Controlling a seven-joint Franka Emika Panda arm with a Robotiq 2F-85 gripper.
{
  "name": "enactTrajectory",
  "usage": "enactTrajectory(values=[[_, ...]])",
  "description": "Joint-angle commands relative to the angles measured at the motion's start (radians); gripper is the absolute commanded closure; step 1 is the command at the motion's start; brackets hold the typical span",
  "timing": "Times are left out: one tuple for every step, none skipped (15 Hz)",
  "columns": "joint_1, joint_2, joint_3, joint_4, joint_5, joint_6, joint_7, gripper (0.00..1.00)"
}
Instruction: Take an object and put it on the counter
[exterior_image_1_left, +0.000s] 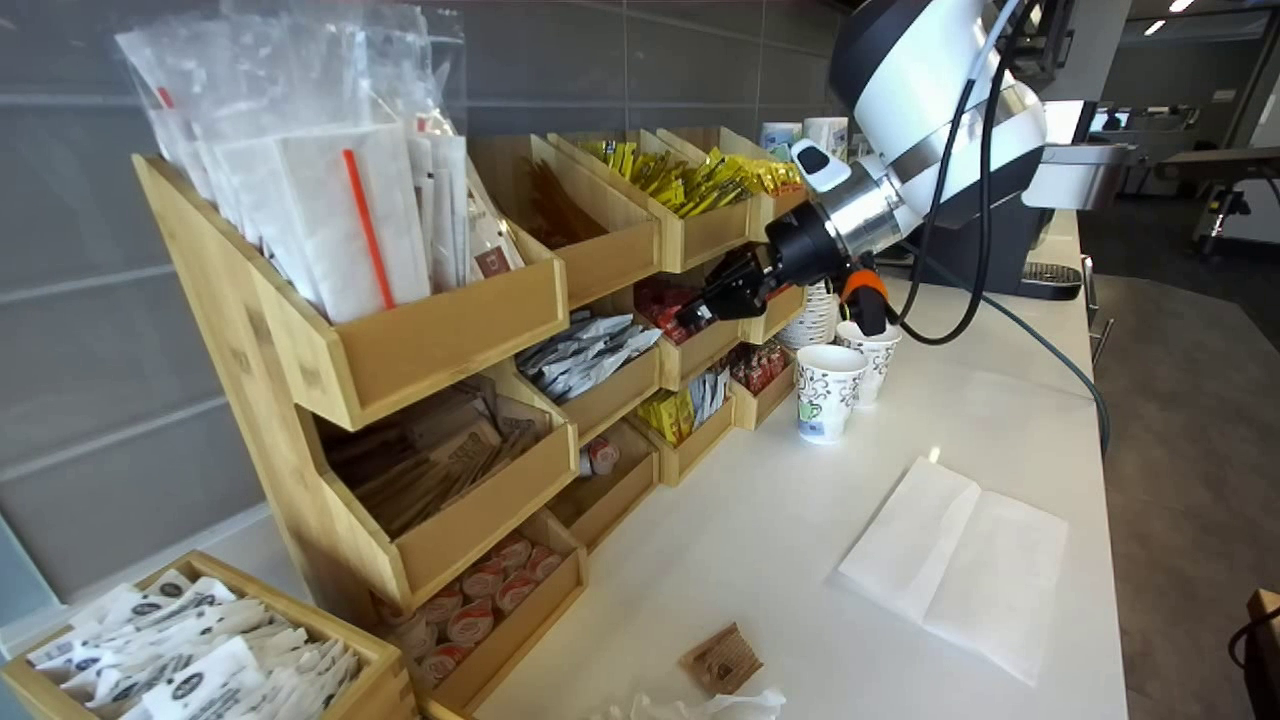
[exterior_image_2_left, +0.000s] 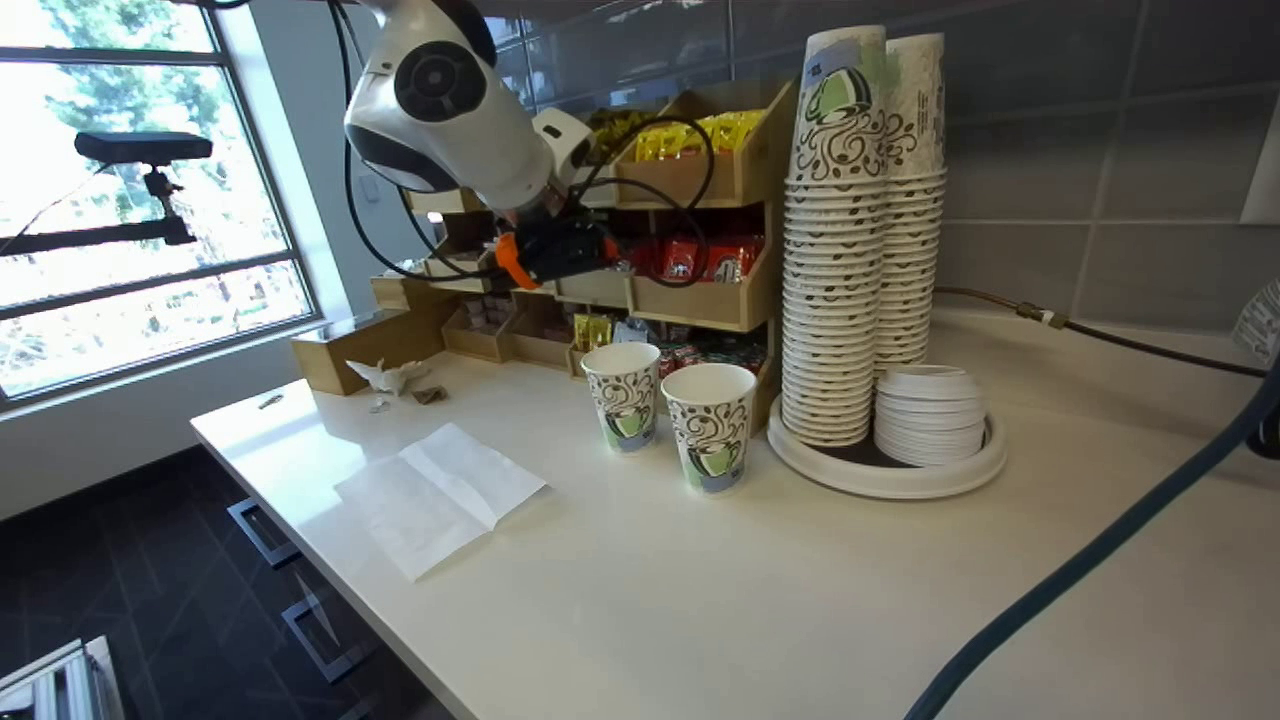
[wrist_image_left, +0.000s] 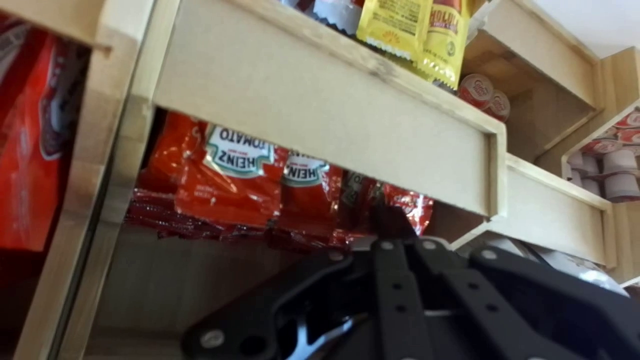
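Small flat red ketchup packets lie in a middle-tier bin of the wooden rack; they show in the wrist view (wrist_image_left: 230, 195) and in both exterior views (exterior_image_1_left: 660, 300) (exterior_image_2_left: 690, 258). My gripper's fingers (wrist_image_left: 394, 222) are together at these packets, just right of the labelled ones in the wrist view. A dark shape at the fingertips is blurred, so I cannot tell whether a packet is pinched. In an exterior view the gripper (exterior_image_1_left: 697, 315) reaches into that bin from the front. The off-white counter (exterior_image_1_left: 740, 520) runs below the rack and in an exterior view (exterior_image_2_left: 680, 600).
The tiered wooden rack (exterior_image_1_left: 470, 560) holds packets, stirrers and creamers. Two paper cups (exterior_image_1_left: 828, 390) (exterior_image_2_left: 708, 425) stand below the arm. Cup stacks (exterior_image_2_left: 835, 250) stand beside the rack. A flat white sheet (exterior_image_1_left: 955, 565) and a brown square piece (exterior_image_1_left: 722, 660) lie on the counter. Cables hang from the arm.
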Motion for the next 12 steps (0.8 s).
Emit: enactTrajectory(values=[[-0.005, -0.056, -0.003, -0.024, 0.026, -0.016, -0.121, 1.0], [-0.005, -0.064, -0.003, -0.034, 0.027, -0.011, -0.146, 1.0], [-0.006, -0.076, -0.004, -0.045, 0.038, -0.017, -0.184, 1.0], [-0.006, -0.087, -0.004, -0.051, 0.051, -0.015, -0.218, 1.0], [-0.007, -0.098, -0.005, -0.055, 0.066, -0.02, -0.251, 1.0], [-0.006, -0.113, -0.005, -0.061, 0.087, -0.024, -0.288, 1.0], [-0.007, -0.127, -0.006, -0.068, 0.092, -0.036, -0.308, 1.0], [-0.007, -0.136, -0.007, -0.073, 0.103, -0.038, -0.329, 1.0], [-0.007, -0.143, -0.008, -0.078, 0.11, -0.041, -0.344, 1.0], [-0.007, -0.15, -0.009, -0.078, 0.115, -0.046, -0.356, 1.0], [-0.007, -0.155, -0.01, -0.083, 0.114, -0.046, -0.363, 1.0], [-0.007, -0.157, -0.011, -0.083, 0.117, -0.052, -0.373, 1.0]])
